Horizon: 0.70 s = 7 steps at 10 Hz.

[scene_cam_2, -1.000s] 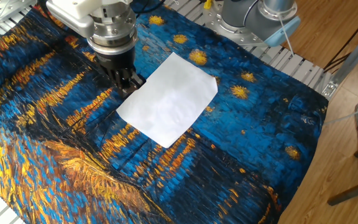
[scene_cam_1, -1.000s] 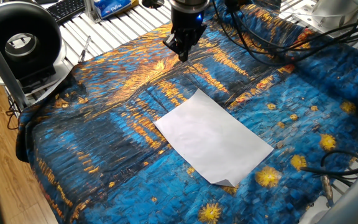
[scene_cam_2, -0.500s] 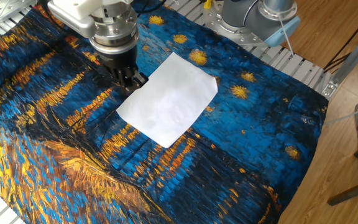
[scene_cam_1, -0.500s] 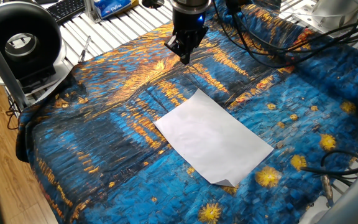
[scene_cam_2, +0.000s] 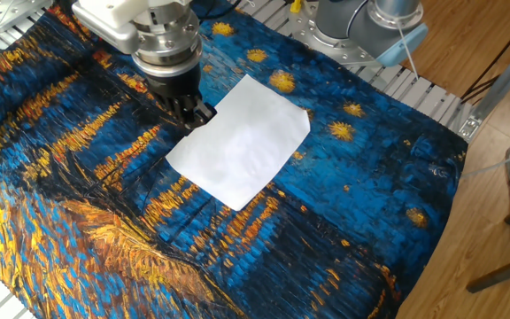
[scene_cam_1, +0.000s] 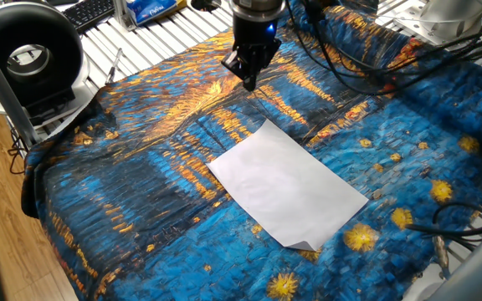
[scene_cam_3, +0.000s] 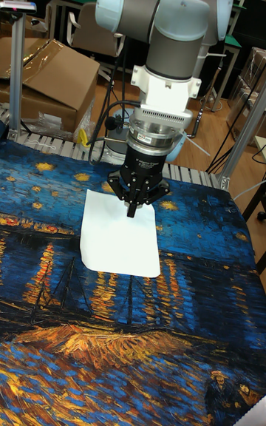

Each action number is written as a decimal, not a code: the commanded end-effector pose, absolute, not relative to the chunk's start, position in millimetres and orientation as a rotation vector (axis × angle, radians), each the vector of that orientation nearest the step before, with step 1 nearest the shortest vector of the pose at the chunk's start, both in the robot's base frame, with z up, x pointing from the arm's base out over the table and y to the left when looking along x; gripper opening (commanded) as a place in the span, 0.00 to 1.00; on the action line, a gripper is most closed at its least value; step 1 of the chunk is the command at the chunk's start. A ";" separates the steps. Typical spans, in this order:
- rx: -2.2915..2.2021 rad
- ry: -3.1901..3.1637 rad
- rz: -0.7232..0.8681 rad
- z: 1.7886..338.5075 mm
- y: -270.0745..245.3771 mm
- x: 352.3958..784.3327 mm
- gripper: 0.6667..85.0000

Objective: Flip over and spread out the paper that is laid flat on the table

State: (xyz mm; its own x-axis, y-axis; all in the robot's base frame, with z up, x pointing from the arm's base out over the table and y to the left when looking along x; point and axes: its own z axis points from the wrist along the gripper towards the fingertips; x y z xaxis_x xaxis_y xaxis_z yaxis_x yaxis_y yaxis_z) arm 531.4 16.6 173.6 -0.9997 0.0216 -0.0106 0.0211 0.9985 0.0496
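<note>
The white paper (scene_cam_1: 287, 184) lies flat on the table (scene_cam_1: 141, 192), which is draped in blue-and-orange cloth. Its near corner (scene_cam_1: 305, 245) is slightly curled. The sheet also shows in the other fixed view (scene_cam_2: 242, 146) and in the tall view (scene_cam_3: 122, 237). My gripper (scene_cam_1: 248, 81) hangs above the cloth just past the paper's far corner, its fingers drawn together to a point and holding nothing. In the other fixed view the gripper (scene_cam_2: 195, 113) is over the sheet's left edge. In the tall view the gripper (scene_cam_3: 133, 211) overlaps the sheet's far edge.
A round black fan (scene_cam_1: 28, 54) and a keyboard (scene_cam_1: 90, 12) stand on the white slatted surface at the back left. Black cables (scene_cam_1: 350, 58) trail over the cloth at the back right. The arm's base (scene_cam_2: 370, 27) is bolted beyond the cloth's edge. A cardboard box (scene_cam_3: 52, 78) sits behind.
The gripper has shifted a little toward the paper's edge. The paper has not moved.
</note>
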 end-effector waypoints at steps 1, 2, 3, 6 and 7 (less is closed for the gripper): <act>0.096 3.115 0.149 167.1 33.6 518.5 0.00; 0.107 3.114 0.118 164.6 32.9 513.5 0.00; 0.122 3.118 0.113 163.8 33.6 508.3 0.00; 0.134 3.137 0.158 163.5 41.2 487.7 0.00; 0.129 3.143 0.168 162.7 44.6 483.3 0.00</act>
